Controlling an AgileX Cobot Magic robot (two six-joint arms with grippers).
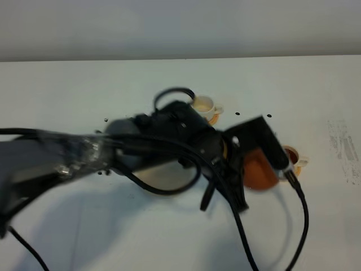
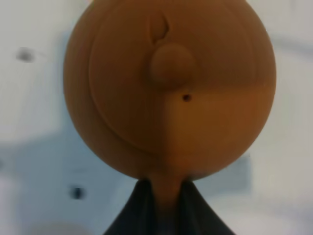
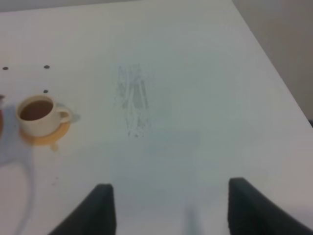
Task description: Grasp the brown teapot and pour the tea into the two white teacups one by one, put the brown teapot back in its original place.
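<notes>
The brown teapot (image 1: 260, 171) hangs at the centre right, its round lid and knob (image 2: 168, 66) filling the left wrist view. My left gripper (image 1: 246, 167) reaches across the middle and is shut on the teapot's handle (image 2: 166, 196). One white teacup (image 1: 291, 157) sits on an orange coaster just right of the teapot, partly hidden by the gripper; it holds brown tea (image 3: 36, 110). The other white teacup (image 1: 203, 105) stands on its coaster farther back. A pale beige mat (image 1: 162, 179) shows under the left arm. My right gripper (image 3: 171, 210) is open over bare table.
The left arm and its cables (image 1: 237, 214) cover much of the table's middle. A scuffed patch (image 3: 132, 100) marks the white table to the right of the cups. The table's right edge (image 3: 274, 68) shows in the right wrist view.
</notes>
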